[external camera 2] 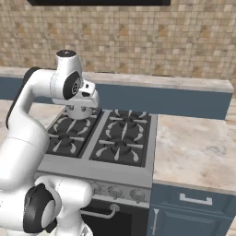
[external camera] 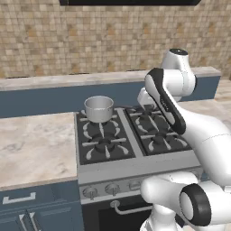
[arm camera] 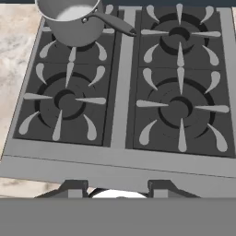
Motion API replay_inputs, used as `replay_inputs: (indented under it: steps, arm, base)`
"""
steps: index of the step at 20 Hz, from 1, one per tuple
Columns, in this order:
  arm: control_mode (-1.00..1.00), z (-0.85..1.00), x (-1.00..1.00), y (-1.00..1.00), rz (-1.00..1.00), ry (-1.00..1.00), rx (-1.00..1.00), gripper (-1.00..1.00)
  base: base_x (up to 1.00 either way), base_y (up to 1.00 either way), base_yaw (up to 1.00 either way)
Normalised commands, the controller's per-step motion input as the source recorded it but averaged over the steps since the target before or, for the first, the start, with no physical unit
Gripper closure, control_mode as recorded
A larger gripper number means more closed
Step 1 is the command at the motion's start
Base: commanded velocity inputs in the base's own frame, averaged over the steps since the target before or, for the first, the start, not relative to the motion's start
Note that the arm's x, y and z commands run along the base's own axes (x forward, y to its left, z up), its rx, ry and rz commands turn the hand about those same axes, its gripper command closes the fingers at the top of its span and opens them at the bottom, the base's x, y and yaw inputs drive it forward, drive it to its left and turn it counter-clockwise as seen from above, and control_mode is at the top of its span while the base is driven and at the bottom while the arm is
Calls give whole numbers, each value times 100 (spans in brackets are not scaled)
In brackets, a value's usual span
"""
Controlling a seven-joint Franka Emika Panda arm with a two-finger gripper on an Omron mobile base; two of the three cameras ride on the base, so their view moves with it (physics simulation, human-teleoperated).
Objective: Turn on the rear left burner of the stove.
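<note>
While the end effector [arm camera: 118, 191] hangs above the stove [external camera: 135, 169], tips set apart and holding nothing, it's the approach step. Rear left burner [arm camera: 73, 48] sits far-left under a steel pot [external camera: 99, 108]. Next move, I'd judge: drop to the front knob row [external camera: 111, 188] and pick the correct knob.

No text, label, brand, number or sign can be read anywhere: the stove [external camera: 135, 169] front and its knobs [external camera: 112, 188] carry no legible marks, the pot [external camera: 99, 108] is plain, and the tiled wall [external camera: 90, 36] and drawer [external camera 2: 193, 203] fronts bear no writing
</note>
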Motion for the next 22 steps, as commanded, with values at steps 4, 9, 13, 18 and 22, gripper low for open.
replay_inputs:
  steps: [4, 9, 13, 18, 22]
  arm:
    - [100, 0, 0, 0, 0, 0, 0, -100]
    - [100, 0, 0, 0, 0, 0, 0, -100]
    - [100, 0, 0, 0, 0, 0, 0, -100]
    - [100, 0, 0, 0, 0, 0, 0, -100]
    - [100, 0, 0, 0, 0, 0, 0, -100]
  base:
    - [-5, 0, 0]
    - [-33, -32, 0]
    - [-34, -49, 0]
    - [-7, -45, -1]
    - [0, -64, 0]
